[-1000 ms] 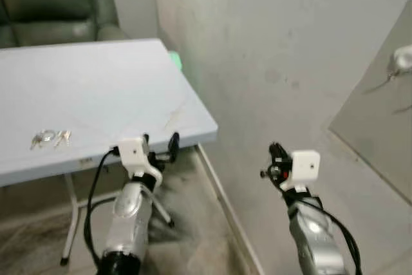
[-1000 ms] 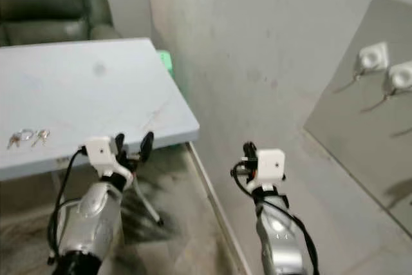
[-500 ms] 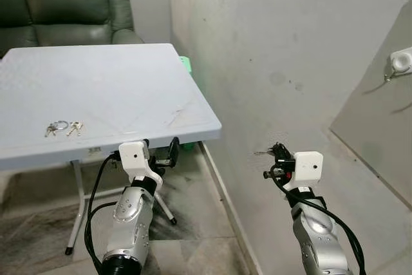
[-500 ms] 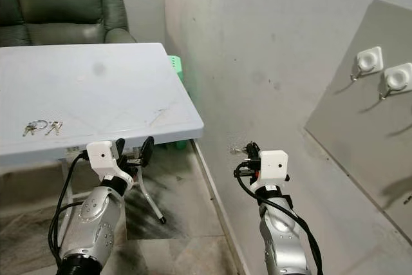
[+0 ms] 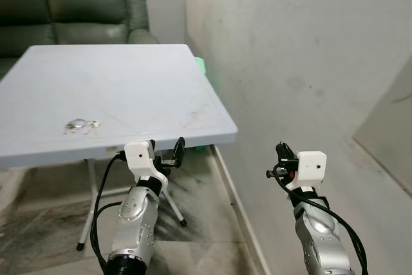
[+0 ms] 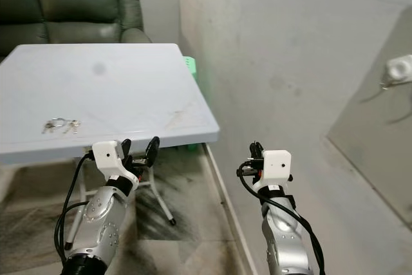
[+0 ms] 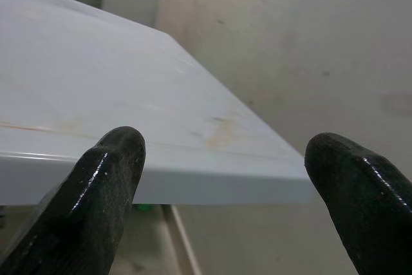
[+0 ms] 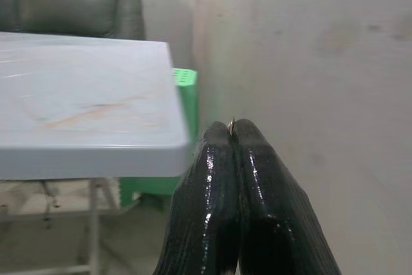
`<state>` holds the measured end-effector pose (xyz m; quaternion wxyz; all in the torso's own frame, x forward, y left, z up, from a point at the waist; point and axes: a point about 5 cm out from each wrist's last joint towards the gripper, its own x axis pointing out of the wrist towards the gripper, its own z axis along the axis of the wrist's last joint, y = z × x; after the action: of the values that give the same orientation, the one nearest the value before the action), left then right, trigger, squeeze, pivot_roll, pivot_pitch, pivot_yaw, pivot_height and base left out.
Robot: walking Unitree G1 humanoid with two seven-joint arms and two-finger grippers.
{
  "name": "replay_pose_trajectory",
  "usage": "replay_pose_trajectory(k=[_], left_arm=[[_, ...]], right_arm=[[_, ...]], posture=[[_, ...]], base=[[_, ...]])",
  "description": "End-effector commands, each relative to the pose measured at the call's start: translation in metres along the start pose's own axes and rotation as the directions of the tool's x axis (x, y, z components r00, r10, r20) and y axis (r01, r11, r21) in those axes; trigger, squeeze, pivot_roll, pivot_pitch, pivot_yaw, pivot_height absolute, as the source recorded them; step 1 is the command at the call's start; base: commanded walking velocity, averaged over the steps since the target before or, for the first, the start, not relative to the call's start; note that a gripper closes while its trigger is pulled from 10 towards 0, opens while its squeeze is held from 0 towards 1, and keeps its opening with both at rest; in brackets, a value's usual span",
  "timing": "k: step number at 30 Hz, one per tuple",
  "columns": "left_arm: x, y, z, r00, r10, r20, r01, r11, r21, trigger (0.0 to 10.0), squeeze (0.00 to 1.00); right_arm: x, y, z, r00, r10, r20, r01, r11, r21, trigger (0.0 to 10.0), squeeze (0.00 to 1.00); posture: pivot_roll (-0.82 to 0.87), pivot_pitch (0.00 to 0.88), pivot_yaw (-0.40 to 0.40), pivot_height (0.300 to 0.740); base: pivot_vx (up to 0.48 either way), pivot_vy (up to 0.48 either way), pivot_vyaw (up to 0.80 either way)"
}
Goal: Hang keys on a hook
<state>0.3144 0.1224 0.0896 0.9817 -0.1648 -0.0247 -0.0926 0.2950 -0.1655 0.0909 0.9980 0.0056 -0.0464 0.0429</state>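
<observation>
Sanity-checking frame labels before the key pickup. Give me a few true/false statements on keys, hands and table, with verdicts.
1. The keys lie on the table. True.
2. The left hand is shut on the keys. False: its fingers are spread wide at the table's near edge, holding nothing; the keys lie further to the robot's left on the tabletop.
3. The right hand has its fingers pressed together. True; something small and metallic glints at the tips, too small to identify.
4. A wooden chair stands behind the table. False: it is a dark green sofa.
5. The right hand is over the table. False: it is off the table's right side, in front of the wall.
</observation>
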Motion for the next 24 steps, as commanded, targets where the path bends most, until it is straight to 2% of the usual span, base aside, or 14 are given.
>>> replay_pose_trajectory(k=[1,9,12,20,24], left_arm=[[0.0017,-0.0018,0.0042,1.0,-0.013,0.011,0.013,1.0,0.005,10.0,0.0],[0.0017,-0.001,0.004,1.0,-0.005,0.009,0.005,1.0,0.004,10.0,0.0],[0.0018,0.0001,0.0031,1.0,0.01,0.002,-0.01,1.0,0.023,10.0,0.0],[0.0014,-0.0013,0.0048,1.0,0.013,0.018,-0.013,1.0,-0.007,10.0,0.0],[0.0012,-0.0026,0.004,1.0,0.01,0.018,-0.01,1.0,-0.016,10.0,0.0]], right_arm=[[0.002,0.0005,0.0059,1.0,0.003,0.02,-0.003,1.0,-0.003,10.0,0.0],[0.0015,0.0006,0.0059,1.0,0.005,0.019,-0.004,1.0,-0.006,10.0,0.0],[0.0011,0.0009,0.0059,1.0,0.006,0.019,-0.006,1.0,-0.006,10.0,0.0],[0.0012,0.0016,0.0037,1.0,0.003,-0.006,-0.003,1.0,0.0,10.0,0.0],[0.0011,0.0025,0.0024,1.0,0.005,-0.016,-0.005,1.0,0.0,10.0,0.0]], posture=[[0.0,0.0,-0.078,0.74],[0.0,0.0,-0.079,0.74],[0.0,0.0,-0.081,0.74],[0.0,0.0,-0.081,0.74],[0.0,0.0,-0.082,0.74]], base=[[0.0,0.48,0.0],[0.0,0.456,0.0],[0.0,0.0,0.0],[0.0,0.0,0.0],[0.0,0.0,-0.54]])
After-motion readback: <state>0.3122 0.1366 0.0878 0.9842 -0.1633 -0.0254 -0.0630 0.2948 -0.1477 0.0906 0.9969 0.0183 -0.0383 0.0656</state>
